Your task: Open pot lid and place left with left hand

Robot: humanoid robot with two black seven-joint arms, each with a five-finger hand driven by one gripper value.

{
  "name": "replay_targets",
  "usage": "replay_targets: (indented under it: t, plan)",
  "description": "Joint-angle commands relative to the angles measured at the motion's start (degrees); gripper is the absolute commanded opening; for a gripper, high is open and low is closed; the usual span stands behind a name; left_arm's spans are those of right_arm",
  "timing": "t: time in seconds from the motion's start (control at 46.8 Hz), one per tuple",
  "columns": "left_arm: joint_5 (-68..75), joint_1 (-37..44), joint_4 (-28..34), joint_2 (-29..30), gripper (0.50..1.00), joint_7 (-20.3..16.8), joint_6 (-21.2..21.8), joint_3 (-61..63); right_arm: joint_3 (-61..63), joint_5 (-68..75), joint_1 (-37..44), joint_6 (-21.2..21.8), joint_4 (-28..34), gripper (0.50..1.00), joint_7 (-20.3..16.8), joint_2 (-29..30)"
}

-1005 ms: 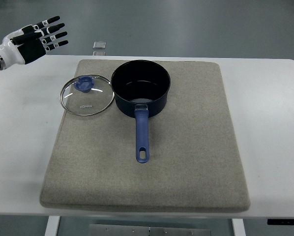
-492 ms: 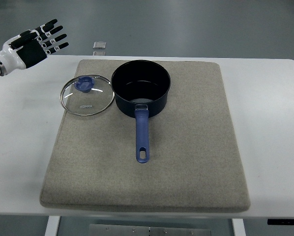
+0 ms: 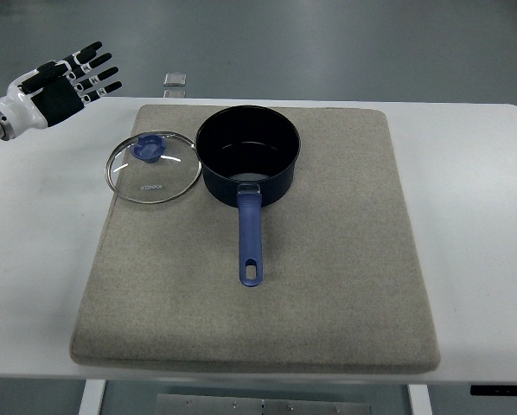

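Observation:
A dark blue saucepan (image 3: 247, 154) stands uncovered on the grey mat (image 3: 328, 277), its blue handle (image 3: 250, 242) pointing toward me. A glass lid (image 3: 153, 168) with a blue knob lies flat on the mat just left of the pot, touching or nearly touching its wall. My left hand (image 3: 73, 78) hovers at the upper left, well away from the lid, fingers spread and holding nothing. The right arm is out of sight.
The mat covers most of a white table (image 3: 42, 259). A small grey square object (image 3: 175, 79) lies just beyond the table's far edge, behind and a little left of the pot. Grey floor lies beyond.
My left hand has turned slightly, still open. Pot and lid have not moved.

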Motion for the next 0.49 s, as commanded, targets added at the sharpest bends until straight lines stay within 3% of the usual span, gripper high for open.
replay_targets:
  t: [0.0, 0.47]
  plan:
    - [0.0, 0.0, 0.0, 0.2, 0.992, 0.0, 0.0, -0.7, 0.0, 0.0, 0.0, 0.1, 0.0, 0.917, 0.0, 0.0]
    - [0.1, -0.2, 0.0, 0.2, 0.992, 0.0, 0.0, -0.9, 0.1, -0.1, 0.0, 0.3, 0.6, 0.917, 0.0, 0.0]
